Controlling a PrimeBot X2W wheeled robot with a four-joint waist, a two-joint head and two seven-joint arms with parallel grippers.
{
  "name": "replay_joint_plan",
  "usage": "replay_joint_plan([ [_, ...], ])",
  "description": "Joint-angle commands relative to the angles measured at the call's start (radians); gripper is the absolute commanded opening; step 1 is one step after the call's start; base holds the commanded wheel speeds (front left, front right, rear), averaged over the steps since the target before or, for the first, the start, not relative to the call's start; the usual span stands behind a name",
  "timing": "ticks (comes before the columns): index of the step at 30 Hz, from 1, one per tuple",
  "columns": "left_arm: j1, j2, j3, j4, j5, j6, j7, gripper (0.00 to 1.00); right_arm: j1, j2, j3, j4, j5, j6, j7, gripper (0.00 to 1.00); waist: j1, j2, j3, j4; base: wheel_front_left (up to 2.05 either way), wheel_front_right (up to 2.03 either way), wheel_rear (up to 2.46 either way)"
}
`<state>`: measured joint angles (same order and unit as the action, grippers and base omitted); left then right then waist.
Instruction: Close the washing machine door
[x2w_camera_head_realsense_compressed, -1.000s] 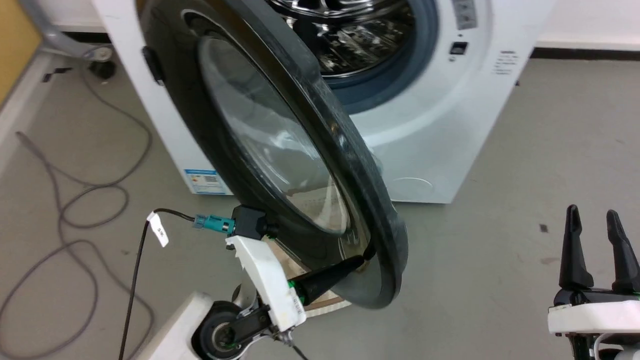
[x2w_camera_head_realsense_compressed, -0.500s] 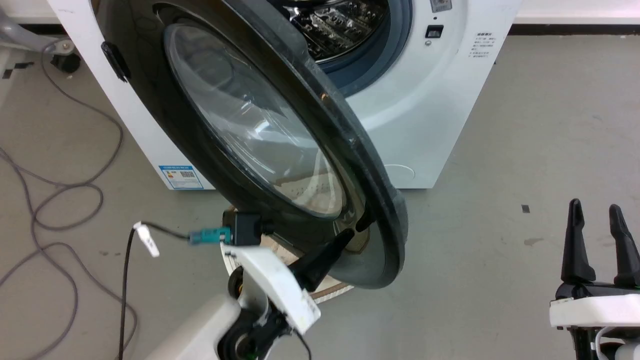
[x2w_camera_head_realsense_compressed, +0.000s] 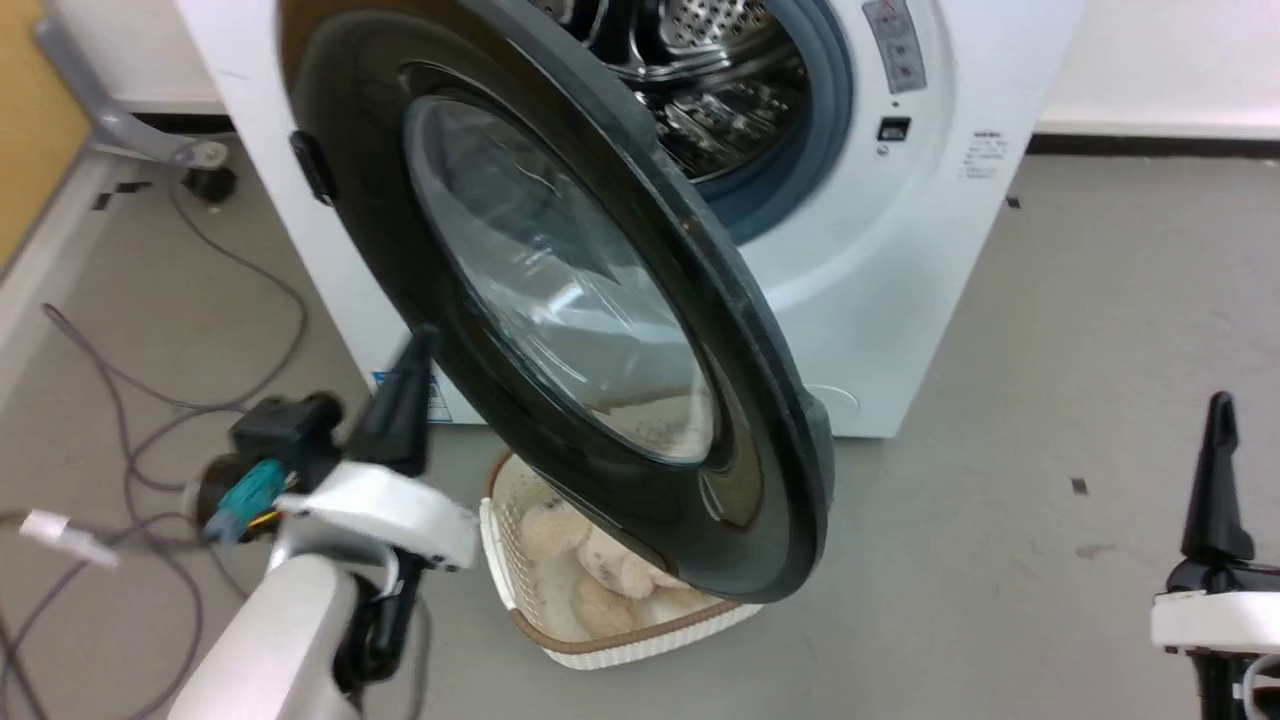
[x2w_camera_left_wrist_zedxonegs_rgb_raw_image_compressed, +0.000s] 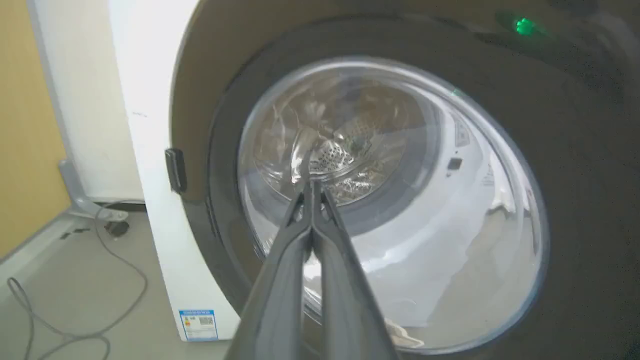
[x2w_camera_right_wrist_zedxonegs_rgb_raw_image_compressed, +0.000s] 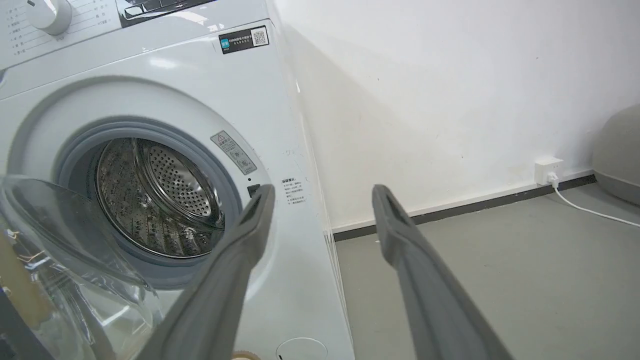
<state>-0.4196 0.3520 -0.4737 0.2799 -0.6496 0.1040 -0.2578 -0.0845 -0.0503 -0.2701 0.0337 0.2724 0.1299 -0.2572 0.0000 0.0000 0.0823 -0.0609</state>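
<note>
So there's a cream basket (x2w_camera_head_realsense_compressed: 640, 650) with a plush toy (x2w_camera_head_realsense_compressed: 590, 560) in it sitting on the grey floor just right of my left gripper (x2w_camera_head_realsense_compressed: 425, 338), plus loose grey cables (x2w_camera_head_realsense_compressed: 298, 300) trailing off to its left.

Count: 1 washing machine (x2w_camera_head_realsense_compressed: 880, 300), 1 washing machine door (x2w_camera_head_realsense_compressed: 560, 270), 1 drum (x2w_camera_head_realsense_compressed: 720, 90), 1 blue label (x2w_camera_left_wrist_zedxonegs_rgb_raw_image_compressed: 199, 324). 1 basket (x2w_camera_head_realsense_compressed: 640, 645) with plush (x2w_camera_head_realsense_compressed: 590, 560) inside; can't split that into a number. 2 claws: left claw (x2w_camera_left_wrist_zedxonegs_rgb_raw_image_compressed: 312, 200), right claw (x2w_camera_right_wrist_zedxonegs_rgb_raw_image_compressed: 324, 192); 1 wall socket (x2w_camera_right_wrist_zedxonegs_rgb_raw_image_compressed: 548, 171); floor cables (x2w_camera_head_realsense_compressed: 150, 400) too tangled to count.
</note>
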Motion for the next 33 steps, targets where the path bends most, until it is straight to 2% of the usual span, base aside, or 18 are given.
replay_joint_plan([
  [1,0.048,-0.014,0.043,-0.035,0.068,0.031,-0.004,0.0,-0.009,0.0,-0.007,-0.012,-0.002,0.001,-0.005,1.0,0.0,0.0,-0.012,0.014,0.0,0.0,0.0],
  [2,0.068,-0.022,0.089,-0.071,0.127,0.06,-0.004,0.0,-0.011,0.0,-0.01,-0.018,-0.001,0.001,-0.005,1.0,0.0,0.0,-0.016,0.019,0.0,0.0,0.0],
  [3,0.117,-0.031,0.149,-0.12,0.235,0.102,-0.004,0.51,-0.016,0.0,-0.01,-0.034,-0.004,0.001,-0.005,1.0,0.0,0.0,-0.023,0.027,0.0,0.0,0.0],
  [4,0.117,-0.031,0.149,-0.12,0.235,0.102,-0.004,0.51,-0.016,0.0,-0.01,-0.034,-0.004,0.001,-0.005,1.0,0.0,0.0,-0.023,0.027,0.0,0.0,0.0],
  [5,0.138,-0.04,0.179,-0.147,0.277,0.123,-0.004,1.0,-0.02,0.0,-0.009,-0.043,-0.005,0.001,-0.005,1.0,0.0,0.0,-0.027,0.032,0.0,0.0,0.0],
  [8,0.207,-0.065,0.238,-0.198,0.357,0.147,-0.004,1.0,-0.031,0.0,0.0,-0.072,-0.004,0.001,-0.005,1.0,0.0,0.0,-0.04,0.044,0.0,0.0,0.0],
  [14,0.322,-0.11,0.339,-0.251,0.434,0.163,-0.004,1.0,-0.066,0.0,0.034,-0.134,0.01,0.001,-0.005,1.0,0.0,0.0,-0.057,0.061,0.0,0.0,0.0],
  [19,0.392,-0.149,0.403,-0.26,0.459,0.147,-0.004,1.0,-0.091,0.0,0.098,-0.202,0.007,0.001,-0.005,1.0,0.0,0.0,-0.066,0.08,0.0,0.0,0.0],
  [20,0.401,-0.156,0.412,-0.261,0.464,0.142,-0.004,1.0,-0.093,0.0,0.113,-0.213,0.018,0.001,-0.005,0.55,0.0,0.0,-0.068,0.085,0.0,0.0,0.0],
  [22,0.414,-0.171,0.427,-0.262,0.471,0.127,-0.004,1.0,-0.095,0.0,0.144,-0.233,0.05,0.001,-0.005,0.15,0.0,0.0,-0.07,0.096,0.0,0.0,0.0],
  [23,0.417,-0.177,0.433,-0.261,0.475,0.118,-0.004,1.0,-0.096,0.0,0.167,-0.248,0.05,0.001,-0.005,0.0,0.0,0.0,-0.07,0.102,0.0,0.0,0.0],
  [26,0.42,-0.196,0.448,-0.256,0.488,0.094,-0.004,1.0,-0.1,0.0,0.26,-0.297,0.054,0.001,-0.005,0.0,0.0,0.0,-0.071,0.115,0.0,0.0,0.0],
  [30,0.418,-0.221,0.465,-0.249,0.505,0.068,-0.004,1.0,-0.104,-0.001,0.429,-0.352,-0.005,0.001,-0.005,0.0,0.0,0.0,-0.069,0.128,0.0,0.0,0.0],
  [33,0.416,-0.235,0.477,-0.244,0.515,0.052,-0.004,1.0,-0.104,-0.028,0.542,-0.356,-0.039,0.001,-0.005,0.0,0.0,0.0,-0.066,0.134,0.0,0.0,0.0],
])
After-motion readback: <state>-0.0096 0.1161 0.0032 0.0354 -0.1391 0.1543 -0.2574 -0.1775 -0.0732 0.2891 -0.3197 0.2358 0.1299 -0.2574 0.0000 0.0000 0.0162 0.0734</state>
